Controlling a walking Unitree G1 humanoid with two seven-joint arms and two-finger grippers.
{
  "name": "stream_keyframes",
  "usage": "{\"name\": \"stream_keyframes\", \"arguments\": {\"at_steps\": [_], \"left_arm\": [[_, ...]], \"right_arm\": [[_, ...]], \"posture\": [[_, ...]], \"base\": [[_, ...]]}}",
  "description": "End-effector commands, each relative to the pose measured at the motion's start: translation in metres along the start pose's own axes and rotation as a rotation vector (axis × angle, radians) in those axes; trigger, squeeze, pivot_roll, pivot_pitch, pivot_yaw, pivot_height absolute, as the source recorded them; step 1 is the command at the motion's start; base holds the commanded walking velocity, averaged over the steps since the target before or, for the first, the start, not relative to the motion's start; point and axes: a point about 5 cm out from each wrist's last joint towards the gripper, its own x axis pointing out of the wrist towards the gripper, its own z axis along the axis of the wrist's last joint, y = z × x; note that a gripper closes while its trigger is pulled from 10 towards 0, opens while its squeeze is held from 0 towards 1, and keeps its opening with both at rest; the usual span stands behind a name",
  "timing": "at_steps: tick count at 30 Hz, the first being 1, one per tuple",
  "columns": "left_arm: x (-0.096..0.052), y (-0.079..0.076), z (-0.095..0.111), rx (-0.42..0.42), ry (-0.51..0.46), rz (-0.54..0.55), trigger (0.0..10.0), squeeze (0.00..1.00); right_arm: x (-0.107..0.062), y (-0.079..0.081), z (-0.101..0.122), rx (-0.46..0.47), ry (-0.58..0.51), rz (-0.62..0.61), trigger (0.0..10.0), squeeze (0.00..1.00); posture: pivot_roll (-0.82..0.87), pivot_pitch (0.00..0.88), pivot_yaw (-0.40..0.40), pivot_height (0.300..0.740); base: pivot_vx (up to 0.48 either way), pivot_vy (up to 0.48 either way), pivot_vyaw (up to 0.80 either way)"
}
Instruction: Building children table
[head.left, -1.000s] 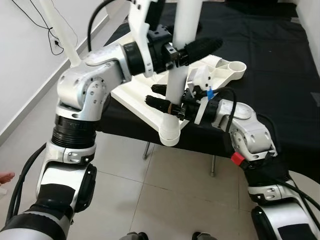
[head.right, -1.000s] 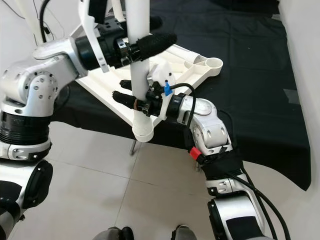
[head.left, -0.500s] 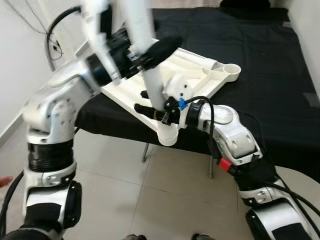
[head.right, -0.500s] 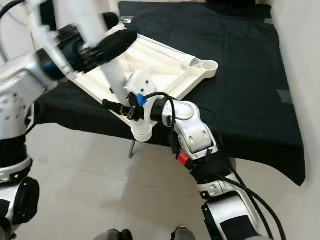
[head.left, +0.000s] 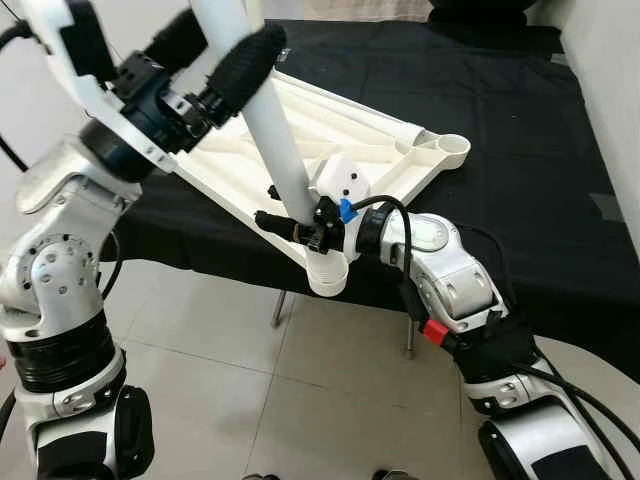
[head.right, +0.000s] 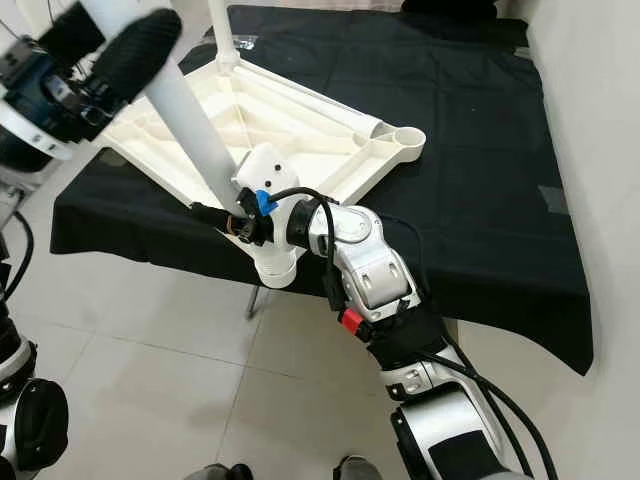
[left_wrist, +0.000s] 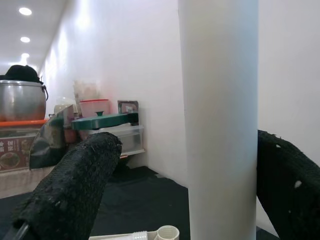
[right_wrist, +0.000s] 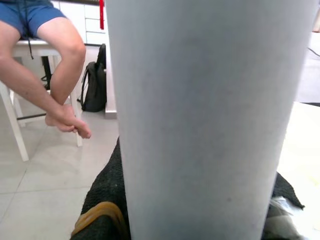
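So the landmark here is the white tabletop (head.left: 345, 125), lying upside down with its ribbed underside up on a black cloth (head.left: 500, 120), one corner sticking out past the cloth's front edge.

Over the tabletop's left side, the left gripper (head.left: 215, 75) has its two black fingers (left_wrist: 75, 192) on either side of the upper part of a white table leg (head.left: 270, 140), pinching it up high. In the left wrist view one finger looks slightly off the tube, so I can't swear both are pressing.

The leg slants down toward that front corner of the tabletop and ends in a round white socket (head.left: 327, 275) hanging just off the cloth's edge.

Right at that corner, the right gripper (head.left: 300, 220) is clamped on the leg's lower end, just above the socket, its silver arm (head.left: 450, 280) coming in from the tabletop's right.

A person's bare legs (right_wrist: 55, 75) on a white chair show behind the leg in the right wrist view.
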Motion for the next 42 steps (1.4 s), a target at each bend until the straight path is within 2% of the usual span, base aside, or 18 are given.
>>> {"name": "stream_keyframes", "arguments": {"at_steps": [1, 3, 6, 17, 24, 26, 27, 28, 29, 30, 31, 32, 33, 34, 36, 37, 40, 42], "left_arm": [[-0.017, 0.028, 0.01, 0.022, -0.029, 0.202, 10.0, 0.0], [-0.008, 0.01, 0.014, -0.007, -0.046, 0.066, 10.0, 0.0], [-0.003, 0.001, 0.015, -0.022, -0.056, -0.001, 10.0, 0.0], [0.003, -0.01, 0.022, -0.055, -0.14, -0.043, 10.0, 0.0], [0.002, -0.011, 0.022, -0.078, -0.143, -0.031, 10.0, 0.0], [-0.002, -0.012, 0.001, -0.09, -0.043, 0.048, 10.0, 0.0], [-0.002, -0.012, 0.001, -0.09, -0.043, 0.048, 10.0, 0.0], [-0.011, -0.013, -0.021, -0.092, 0.059, 0.092, 10.0, 0.0], [-0.011, -0.013, -0.021, -0.092, 0.059, 0.092, 10.0, 0.0], [-0.021, -0.016, -0.04, -0.089, 0.144, 0.123, 10.0, 0.0], [-0.04, -0.023, -0.068, -0.135, 0.258, 0.178, 10.0, 0.0], [-0.04, -0.023, -0.068, -0.135, 0.258, 0.178, 10.0, 0.0], [-0.057, -0.032, -0.089, -0.173, 0.348, 0.226, 10.0, 0.0], [-0.057, -0.032, -0.089, -0.173, 0.348, 0.226, 10.0, 0.0], [-0.092, -0.051, -0.118, -0.235, 0.478, 0.317, 10.0, 0.0], [-0.092, -0.051, -0.118, -0.235, 0.478, 0.317, 10.0, 0.0], [-0.132, -0.072, -0.135, -0.245, 0.592, 0.413, 10.0, 0.0], [-0.138, -0.075, -0.136, -0.251, 0.6, 0.436, 10.0, 0.0]], "right_arm": [[-0.008, 0.004, -0.021, 0.116, -0.013, -0.005, 0.0, 0.0], [-0.008, -0.005, -0.012, 0.147, -0.074, -0.068, 0.0, 0.0], [-0.008, -0.012, -0.006, 0.171, -0.112, -0.122, 0.0, 0.0], [-0.025, -0.055, 0.014, 0.35, -0.309, -0.429, 0.0, 0.0], [-0.03, -0.062, 0.018, 0.386, -0.355, -0.477, 0.0, 0.0], [-0.03, -0.062, 0.021, 0.373, -0.372, -0.46, 0.0, 0.0], [-0.03, -0.062, 0.021, 0.373, -0.372, -0.46, 0.0, 0.0], [-0.028, -0.056, 0.023, 0.34, -0.369, -0.408, 0.0, 0.0], [-0.028, -0.056, 0.023, 0.34, -0.369, -0.408, 0.0, 0.0], [-0.027, -0.051, 0.024, 0.32, -0.366, -0.369, 3.3, 0.0], [-0.029, -0.047, 0.023, 0.326, -0.361, -0.358, 10.0, 0.0], [-0.029, -0.047, 0.023, 0.326, -0.361, -0.358, 10.0, 0.0], [-0.032, -0.045, 0.022, 0.324, -0.352, -0.358, 10.0, 0.0], [-0.032, -0.045, 0.022, 0.324, -0.352, -0.358, 10.0, 0.0], [-0.044, -0.04, 0.014, 0.346, -0.335, -0.391, 10.0, 0.0], [-0.044, -0.04, 0.014, 0.346, -0.335, -0.391, 10.0, 0.0], [-0.063, -0.021, -0.01, 0.393, -0.26, -0.462, 10.0, 0.0], [-0.067, -0.016, -0.015, 0.398, -0.241, -0.478, 10.0, 0.0]], "posture": [[0.02, 0.209, 0.021, 0.74], [0.01, 0.206, 0.023, 0.74], [0.01, 0.203, 0.025, 0.74], [0.0, 0.195, 0.029, 0.74], [0.01, 0.194, 0.028, 0.74], [0.01, 0.197, 0.033, 0.74], [0.01, 0.197, 0.033, 0.74], [0.01, 0.198, 0.034, 0.74], [0.01, 0.198, 0.034, 0.74], [0.01, 0.202, 0.037, 0.74], [0.01, 0.202, 0.035, 0.74], [0.01, 0.202, 0.035, 0.74], [0.01, 0.202, 0.034, 0.74], [0.01, 0.202, 0.034, 0.74], [0.0, 0.2, 0.032, 0.74], [0.0, 0.2, 0.032, 0.74], [-0.01, 0.192, 0.029, 0.74], [-0.01, 0.191, 0.031, 0.74]], "base": [[0.0, 0.0, 0.0], [0.0, 0.0, 0.0], [0.0, 0.0, 0.0], [0.0, 0.0, 0.0], [0.0, 0.0, 0.0], [0.0, 0.0, 0.0], [0.0, 0.0, 0.0], [0.0, 0.0, 0.0], [0.0, 0.0, 0.0], [0.0, 0.0, 0.0], [0.0, 0.0, 0.0], [0.0, 0.0, 0.0], [0.0, 0.0, 0.0], [0.0, 0.0, 0.0], [0.0, 0.0, 0.0], [0.0, 0.0, 0.0], [0.0, 0.0, 0.0], [0.0, 0.0, 0.0]]}}
